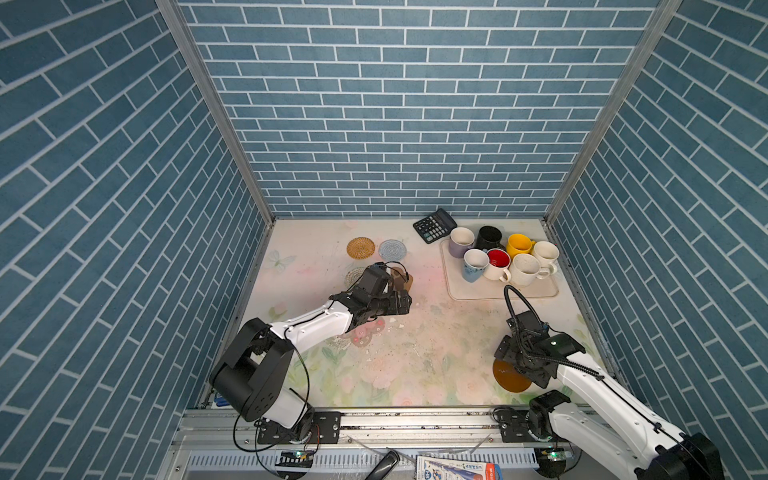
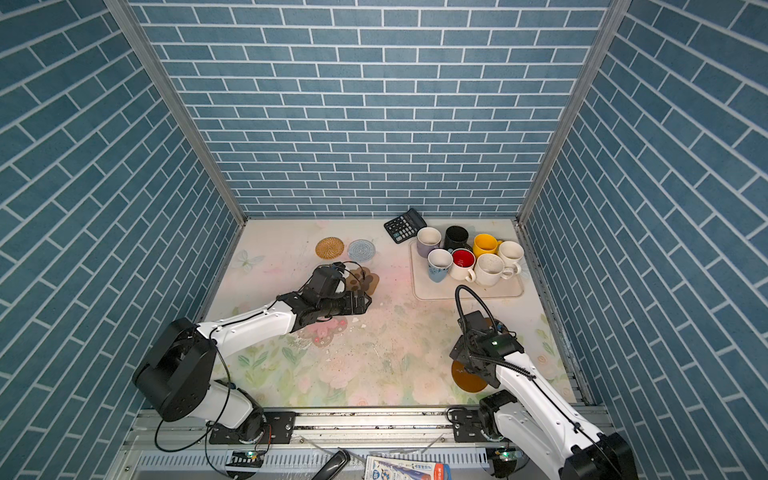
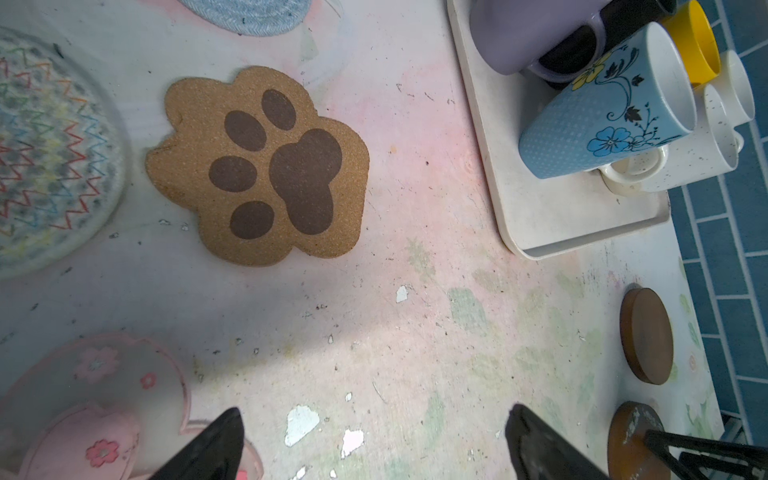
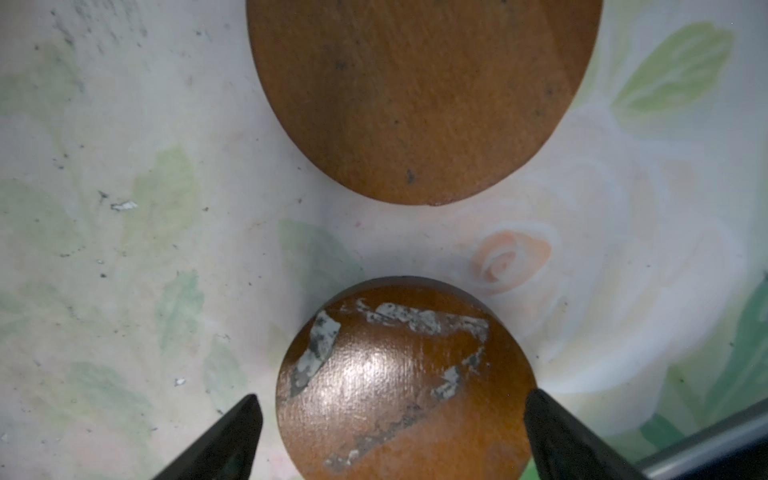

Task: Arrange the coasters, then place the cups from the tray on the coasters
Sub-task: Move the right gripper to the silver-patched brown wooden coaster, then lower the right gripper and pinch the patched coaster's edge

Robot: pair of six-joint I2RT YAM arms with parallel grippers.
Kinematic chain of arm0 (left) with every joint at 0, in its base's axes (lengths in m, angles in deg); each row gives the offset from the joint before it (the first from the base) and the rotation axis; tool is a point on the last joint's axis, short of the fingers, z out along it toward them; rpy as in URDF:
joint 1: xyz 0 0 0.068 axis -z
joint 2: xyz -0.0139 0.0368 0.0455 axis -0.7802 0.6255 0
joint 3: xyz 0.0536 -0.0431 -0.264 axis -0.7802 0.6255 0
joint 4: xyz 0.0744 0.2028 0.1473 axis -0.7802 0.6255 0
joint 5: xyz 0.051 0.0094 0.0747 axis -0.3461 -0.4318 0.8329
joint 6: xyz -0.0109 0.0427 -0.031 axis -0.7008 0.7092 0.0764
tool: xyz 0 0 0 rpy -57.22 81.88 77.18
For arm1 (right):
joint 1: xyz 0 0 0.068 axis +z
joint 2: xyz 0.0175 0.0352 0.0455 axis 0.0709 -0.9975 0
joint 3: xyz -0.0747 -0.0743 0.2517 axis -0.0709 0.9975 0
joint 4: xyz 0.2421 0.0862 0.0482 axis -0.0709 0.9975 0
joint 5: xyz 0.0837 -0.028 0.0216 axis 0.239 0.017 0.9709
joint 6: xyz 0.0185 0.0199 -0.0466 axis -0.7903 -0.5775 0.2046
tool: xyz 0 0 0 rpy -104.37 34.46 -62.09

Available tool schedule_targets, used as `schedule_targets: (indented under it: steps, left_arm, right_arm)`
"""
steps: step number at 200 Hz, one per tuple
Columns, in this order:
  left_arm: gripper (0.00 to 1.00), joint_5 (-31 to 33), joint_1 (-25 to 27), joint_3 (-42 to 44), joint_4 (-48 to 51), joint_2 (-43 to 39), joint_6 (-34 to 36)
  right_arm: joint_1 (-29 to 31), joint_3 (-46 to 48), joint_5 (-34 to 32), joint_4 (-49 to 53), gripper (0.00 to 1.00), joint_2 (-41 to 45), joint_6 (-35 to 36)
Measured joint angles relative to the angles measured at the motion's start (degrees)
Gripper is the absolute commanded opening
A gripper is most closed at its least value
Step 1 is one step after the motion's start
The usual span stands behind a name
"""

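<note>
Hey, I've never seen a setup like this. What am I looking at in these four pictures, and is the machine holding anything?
Two robot arms stand at a table inside blue brick walls. Two pictures look down from overhead; the other two come from cameras on the wrists. On the table: a tray of seven mugs, a calculator, and coasters, such as a paw-shaped coaster. The left hand is open above the tabletop. The right hand is open astride an amber disc; nothing looks gripped.

Top views bright, even, edges barrel-bent — wrist views soft, close-up blurry; glare on scuffed amber disc (image 4: pixel 390 374).
</note>
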Motion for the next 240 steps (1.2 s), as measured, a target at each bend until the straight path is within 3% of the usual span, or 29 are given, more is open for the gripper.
schedule_targets:
  steps: [102,182,240]
  left_arm:
    - [0.99,0.0,0.0,0.4,0.0,0.0,0.0]
    - [0.99,-0.1,0.0,0.4,0.0,0.0,-0.1]
    - [0.99,-0.7,0.2,0.4,0.0,0.0,-0.3]
  right_arm:
    - [-0.2,0.5,-0.3,-5.6,0.99,-5.2,-1.1]
    - [-0.2,2.6,-2.8,-3.8,0.99,2.0,-13.0]
    - [1.1,0.5,-5.0,-0.2,0.99,-4.7,-15.0]
